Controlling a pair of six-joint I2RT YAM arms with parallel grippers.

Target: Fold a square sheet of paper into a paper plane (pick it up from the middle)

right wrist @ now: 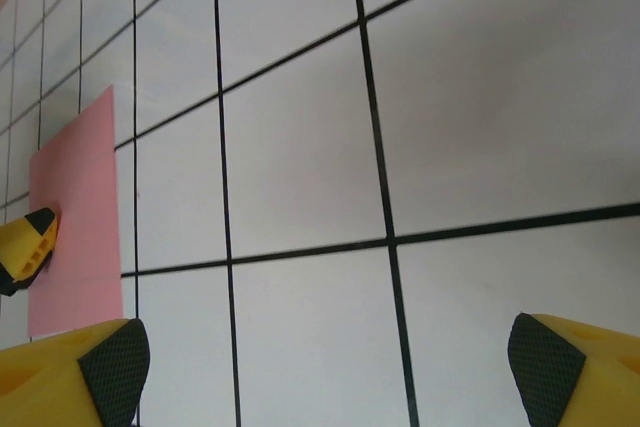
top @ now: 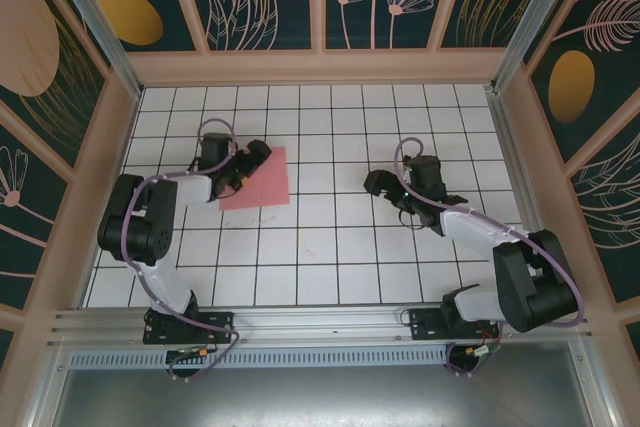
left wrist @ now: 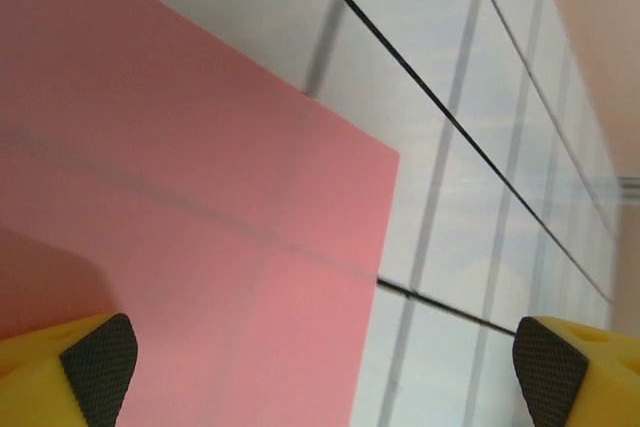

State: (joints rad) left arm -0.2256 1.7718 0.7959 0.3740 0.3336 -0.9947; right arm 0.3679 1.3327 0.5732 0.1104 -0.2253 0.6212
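The worktop was a flat white surface ruled by thin black lines into square tiles. Dark panels printed with pale leaves, flowers and orange ovals walled it in on three sides, set in light wooden framing. A metal rail ran along its near edge.

There was one square sheet of paper, two arms, and two pincers with two fingers each. No folded plane had been made. The sheet lay flat and unfolded on the left-centre tiles, turned slightly off the grid. It was thin, plain pink and sharp-cornered, and from the left wrist the tile lines showed faintly through it.

The left pincer hung over the sheet's far left corner with its jaws spread wide. From its own camera one fingertip sat above the pink and the other above bare tile past the sheet's edge. Whether either touched the paper could not be told. The right pincer stood well apart to the right over bare tiles, jaws spread wide too, holding nothing.

The fingers were yellow with black, finely dimpled pads. The arms were black and white, with purple cables looping along them. Nothing lay between the right pincer and the sheet.
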